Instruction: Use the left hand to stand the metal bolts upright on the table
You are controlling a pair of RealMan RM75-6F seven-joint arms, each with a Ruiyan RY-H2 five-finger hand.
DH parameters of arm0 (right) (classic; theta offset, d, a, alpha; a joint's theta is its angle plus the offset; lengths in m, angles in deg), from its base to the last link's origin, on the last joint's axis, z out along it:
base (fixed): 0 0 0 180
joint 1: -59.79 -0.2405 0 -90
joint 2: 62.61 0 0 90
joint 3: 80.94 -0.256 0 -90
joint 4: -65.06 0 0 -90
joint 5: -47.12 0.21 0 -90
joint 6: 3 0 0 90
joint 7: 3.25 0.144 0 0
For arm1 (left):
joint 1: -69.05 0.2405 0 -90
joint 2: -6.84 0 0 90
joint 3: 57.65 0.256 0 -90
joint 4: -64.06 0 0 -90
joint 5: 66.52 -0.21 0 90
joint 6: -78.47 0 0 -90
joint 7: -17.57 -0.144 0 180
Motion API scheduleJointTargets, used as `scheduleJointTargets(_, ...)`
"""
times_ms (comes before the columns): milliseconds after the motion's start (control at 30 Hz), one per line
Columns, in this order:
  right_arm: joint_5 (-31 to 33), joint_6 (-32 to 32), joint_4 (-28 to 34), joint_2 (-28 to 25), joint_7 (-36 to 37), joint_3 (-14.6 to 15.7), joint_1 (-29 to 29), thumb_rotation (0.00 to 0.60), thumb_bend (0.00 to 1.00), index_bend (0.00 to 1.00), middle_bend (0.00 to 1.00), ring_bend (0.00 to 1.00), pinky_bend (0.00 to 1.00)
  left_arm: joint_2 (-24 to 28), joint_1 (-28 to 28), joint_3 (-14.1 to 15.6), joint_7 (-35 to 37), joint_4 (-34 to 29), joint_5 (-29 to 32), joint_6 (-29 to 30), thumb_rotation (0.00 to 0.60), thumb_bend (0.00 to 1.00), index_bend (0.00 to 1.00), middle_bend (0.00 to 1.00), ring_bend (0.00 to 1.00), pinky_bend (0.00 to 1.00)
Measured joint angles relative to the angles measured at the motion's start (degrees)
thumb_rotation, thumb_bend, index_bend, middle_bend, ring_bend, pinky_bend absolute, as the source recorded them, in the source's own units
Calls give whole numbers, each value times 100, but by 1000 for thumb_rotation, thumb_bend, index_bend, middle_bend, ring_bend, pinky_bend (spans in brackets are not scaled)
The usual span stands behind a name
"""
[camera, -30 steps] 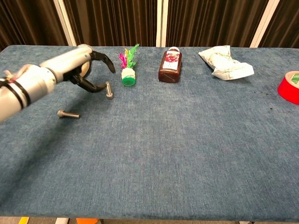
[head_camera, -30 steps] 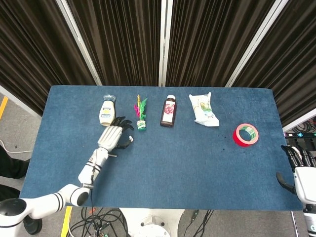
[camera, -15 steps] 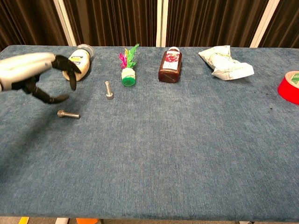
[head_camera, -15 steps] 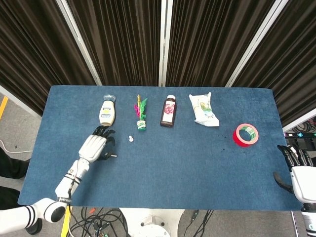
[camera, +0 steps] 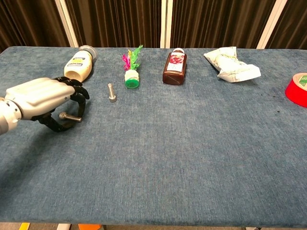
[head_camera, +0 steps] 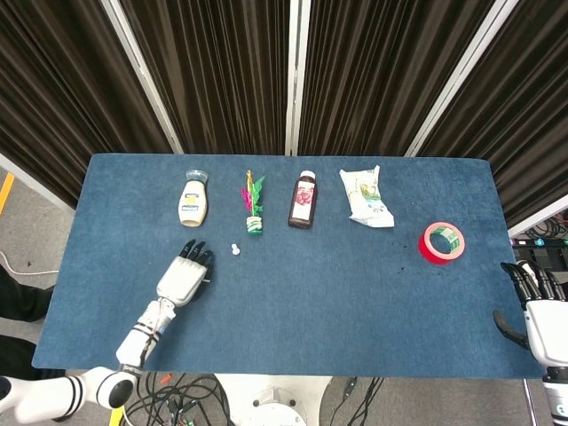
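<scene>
One metal bolt (camera: 112, 92) stands upright on its head on the blue table (camera: 192, 143); from above it shows as a small pale dot (head_camera: 235, 249). A second bolt (camera: 71, 116) lies on its side to the near left of it. My left hand (camera: 45, 98) hovers over that lying bolt, fingers curved around its shank end and thumb below, without gripping it. In the head view the left hand (head_camera: 185, 277) hides all but the end of this bolt. My right hand (head_camera: 535, 306) hangs off the table's right front corner, fingers apart, holding nothing.
Along the back stand or lie a cream squeeze bottle (camera: 79, 61), a green-based feather shuttlecock (camera: 130, 72), a dark brown bottle (camera: 174, 66) and a white packet (camera: 232, 64). A red tape roll (camera: 298, 88) sits at the right edge.
My left hand has left the upright bolt, drawn back toward the near left and come down over the lying bolt. The right hand has barely moved.
</scene>
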Motion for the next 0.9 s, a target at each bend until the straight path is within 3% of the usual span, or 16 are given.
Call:
scheduleJointTargets(600, 27, -8, -25, 4, 25, 6, 14, 600, 230, 111, 169, 46, 105, -111, -100, -161, -156, 54, 288, -115, 600, 380, 500, 167, 20, 18)
scheduleJointTargets(900, 20, 44, 0, -11, 9, 6, 42, 600, 230, 111, 169, 46, 105, -127, -16, -335, 799, 12, 240, -100, 600, 412, 517, 172, 21, 18)
